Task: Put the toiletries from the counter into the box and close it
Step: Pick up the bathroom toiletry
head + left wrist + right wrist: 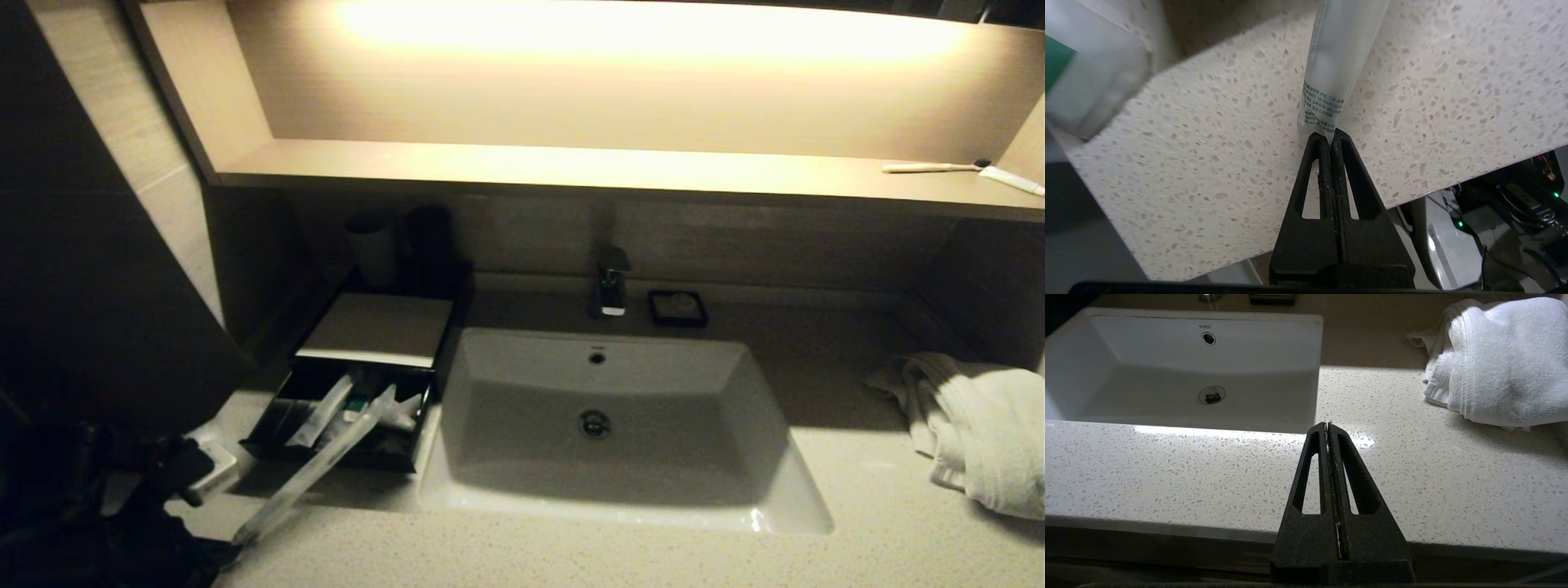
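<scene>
Speckled pale stone worktop (865, 490) carries a white rectangular sink (608, 425) and, left of it, an open black box (343, 416), over whose front rim slants a long clear-wrapped packet (1337, 61) pinched by the left pincer (1332, 136), while the right pincer (1327, 425) hovers closed on nothing before the sink.

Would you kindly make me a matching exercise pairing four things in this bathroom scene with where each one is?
Things:
1. packet
2. towel
3. toothbrush
4. soap dish

Places:
A. on the shelf
B. beside the faucet
C. pinched in the left pincer
D. on the counter, right of the sink

Pairs: 1-C, 2-D, 3-A, 4-B
</scene>
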Motion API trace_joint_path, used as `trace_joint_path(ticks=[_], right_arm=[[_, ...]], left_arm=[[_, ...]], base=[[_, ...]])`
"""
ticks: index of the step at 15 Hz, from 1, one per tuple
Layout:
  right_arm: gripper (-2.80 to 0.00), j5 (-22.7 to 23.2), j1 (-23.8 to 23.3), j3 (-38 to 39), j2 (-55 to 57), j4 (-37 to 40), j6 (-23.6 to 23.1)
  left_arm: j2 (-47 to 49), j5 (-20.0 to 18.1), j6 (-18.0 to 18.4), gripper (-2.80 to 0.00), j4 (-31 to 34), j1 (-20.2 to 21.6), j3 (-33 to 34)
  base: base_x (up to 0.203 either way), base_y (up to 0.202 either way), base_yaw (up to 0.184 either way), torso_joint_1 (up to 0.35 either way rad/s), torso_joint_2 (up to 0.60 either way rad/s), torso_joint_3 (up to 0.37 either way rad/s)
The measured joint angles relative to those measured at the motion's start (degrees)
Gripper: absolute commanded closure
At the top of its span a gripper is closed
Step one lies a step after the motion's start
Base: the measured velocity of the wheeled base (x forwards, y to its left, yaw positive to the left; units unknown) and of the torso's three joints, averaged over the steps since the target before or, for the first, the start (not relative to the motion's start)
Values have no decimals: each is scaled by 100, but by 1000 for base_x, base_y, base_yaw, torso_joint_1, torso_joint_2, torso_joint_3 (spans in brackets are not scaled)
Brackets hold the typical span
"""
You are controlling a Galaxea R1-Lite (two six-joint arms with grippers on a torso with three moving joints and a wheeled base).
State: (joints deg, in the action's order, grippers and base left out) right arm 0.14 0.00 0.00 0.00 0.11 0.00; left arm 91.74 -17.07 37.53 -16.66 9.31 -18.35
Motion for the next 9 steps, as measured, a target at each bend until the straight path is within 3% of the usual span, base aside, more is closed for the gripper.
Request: trace_joint_path(ticks=[9], right_arm=[[0, 2, 0, 0, 0, -1, 0]], left_arm=[[-635, -10, -285, 0, 63, -2, -82]], base=[[0, 0, 0, 0, 0, 0]])
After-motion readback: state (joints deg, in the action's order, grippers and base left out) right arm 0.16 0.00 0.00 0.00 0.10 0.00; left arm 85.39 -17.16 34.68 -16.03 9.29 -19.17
